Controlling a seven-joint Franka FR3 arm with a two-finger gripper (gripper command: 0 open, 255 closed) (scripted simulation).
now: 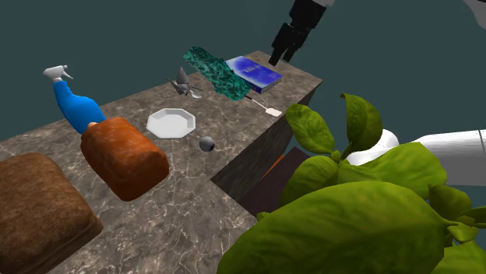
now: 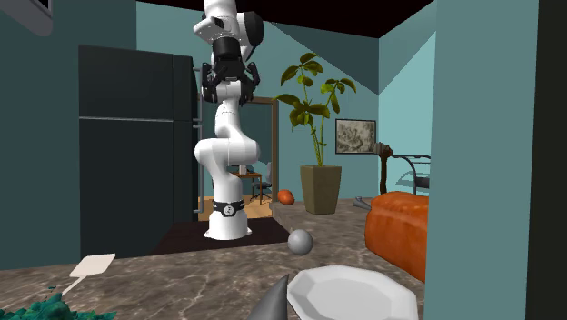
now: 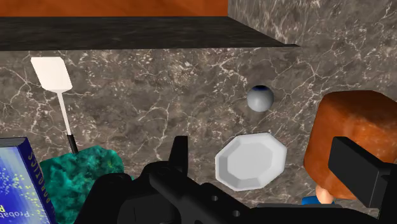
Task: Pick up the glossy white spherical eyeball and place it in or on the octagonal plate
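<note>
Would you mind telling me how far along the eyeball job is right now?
Nothing looks done: the grey eyeball lies on the marble counter beside the octagonal plate, not touching it. In hand: the gripper hangs open and empty, high above the counter. Left: descend, grasp, lift, place.

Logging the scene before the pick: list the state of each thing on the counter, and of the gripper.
Gripper: open, empty, raised above the counter.
Octagonal plate: right side up, empty.
Eyeball: loose on the counter, apart from the octagonal plate.
Spatula: lying flat.
Book: closed, lying flat.
Teal cloth: crumpled.
</note>
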